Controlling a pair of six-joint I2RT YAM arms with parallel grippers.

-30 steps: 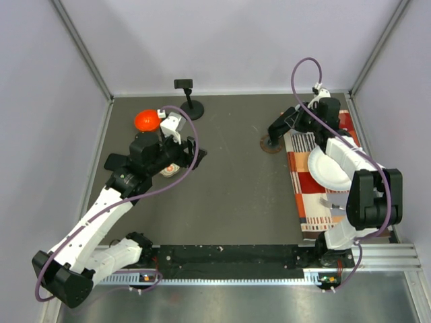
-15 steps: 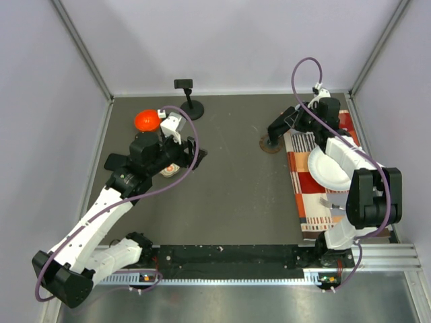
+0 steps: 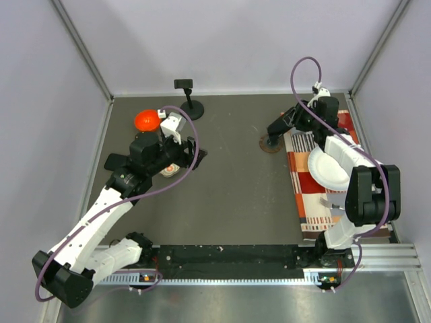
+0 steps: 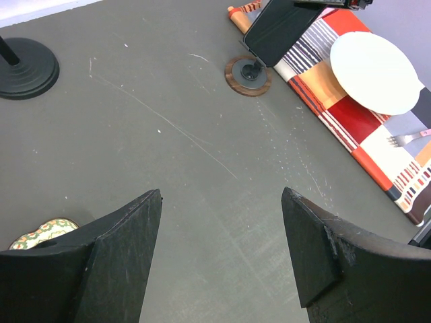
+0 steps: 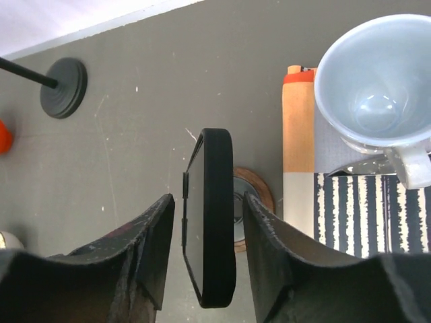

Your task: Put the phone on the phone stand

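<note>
The phone (image 5: 215, 222), a black slab with side buttons, stands nearly upright on a brown-based stand (image 5: 261, 193) at the right of the table. It also shows in the top view (image 3: 275, 128) and the left wrist view (image 4: 279, 30). My right gripper (image 5: 209, 202) straddles its top edge, with the right finger close to its back and a gap at its face. The black phone stand (image 3: 192, 109), with round base, thin stem and small head, stands empty at the back left; its base shows in the right wrist view (image 5: 64, 87). My left gripper (image 4: 222, 195) is open and empty over bare table.
A striped placemat (image 3: 316, 195) at the right holds a white plate (image 3: 328, 168), a fork (image 3: 333, 204) and a grey mug (image 5: 377, 94). An orange bowl (image 3: 146, 120) lies at the back left. A small patterned object (image 4: 40, 232) lies beside my left gripper.
My right wrist has shifted slightly around the phone. The phone, the stands and the left arm have not moved.
</note>
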